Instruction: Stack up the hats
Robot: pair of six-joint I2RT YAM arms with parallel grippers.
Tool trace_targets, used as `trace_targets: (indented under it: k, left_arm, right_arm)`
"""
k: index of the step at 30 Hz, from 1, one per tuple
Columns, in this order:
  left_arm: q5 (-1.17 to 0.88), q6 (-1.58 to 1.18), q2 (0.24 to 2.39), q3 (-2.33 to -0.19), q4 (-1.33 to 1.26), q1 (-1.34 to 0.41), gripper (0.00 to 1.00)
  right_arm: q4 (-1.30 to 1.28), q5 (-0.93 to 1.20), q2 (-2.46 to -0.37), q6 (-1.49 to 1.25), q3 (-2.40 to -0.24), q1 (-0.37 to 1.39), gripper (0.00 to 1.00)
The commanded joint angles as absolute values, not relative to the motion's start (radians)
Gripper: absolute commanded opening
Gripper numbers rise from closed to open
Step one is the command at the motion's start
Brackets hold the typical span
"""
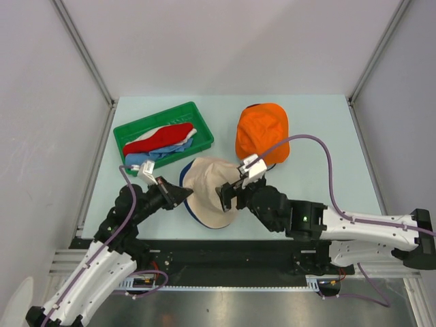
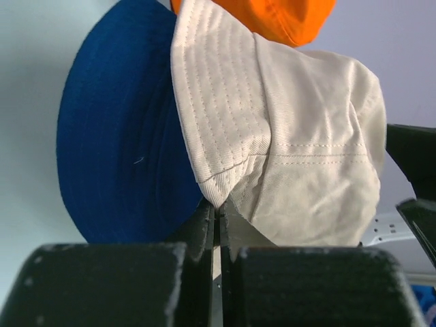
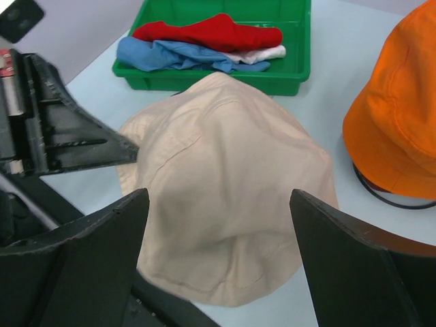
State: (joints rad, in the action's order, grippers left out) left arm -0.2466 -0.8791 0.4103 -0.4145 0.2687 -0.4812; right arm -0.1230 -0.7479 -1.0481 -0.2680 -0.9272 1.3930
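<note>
Left tool (image 2: 219, 216) is clenched on the brim edge of the beige hat (image 2: 306, 157), with the fabric pinched between its closed fingers. Right tool (image 3: 218, 204) is held released, its jaws spread wide over the crown of the same hat and not gripping it. The beige hat is laid over a navy hat (image 2: 122, 136) on the table (image 1: 320, 136), between the two arms. An orange hat (image 1: 262, 133) is seen just behind, set over a black wire frame (image 3: 392, 199). A red cloth (image 3: 211, 30), a light blue cloth (image 3: 170, 54) and a white cloth (image 3: 262, 54) are piled in a green tray (image 3: 204, 73) at the back left.
</note>
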Motion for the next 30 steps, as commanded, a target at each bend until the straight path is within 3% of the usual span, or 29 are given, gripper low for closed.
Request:
trace_targets:
  k: [1, 10, 28, 29, 30]
  left_arm:
    - [-0.170, -0.818, 0.446, -0.459, 0.258, -0.476, 0.00]
    - [-0.114, -0.758, 0.543, -0.460, 0.239, -0.469, 0.00]
    - [-0.017, -0.681, 0.709, -0.454, 0.196, -0.446, 0.00]
    - [-0.011, -0.672, 0.703, -0.474, 0.212, -0.446, 0.02]
    - [-0.003, -0.661, 0.692, -0.527, 0.236, -0.446, 0.20]
  right_arm:
    - [-0.046, -0.603, -1.104, -0.245, -0.988, 1.301, 0.90]
    - [-0.060, -0.442, -1.232, -0.327, -1.003, 1.181, 0.90]
    - [-0.094, -0.262, -1.278, -0.341, -1.012, 1.058, 0.96]
    - [-0.101, -0.259, -1.275, -0.330, -1.020, 1.060, 0.96]
    - [-0.104, -0.250, -1.270, -0.325, -1.029, 1.058, 0.97]
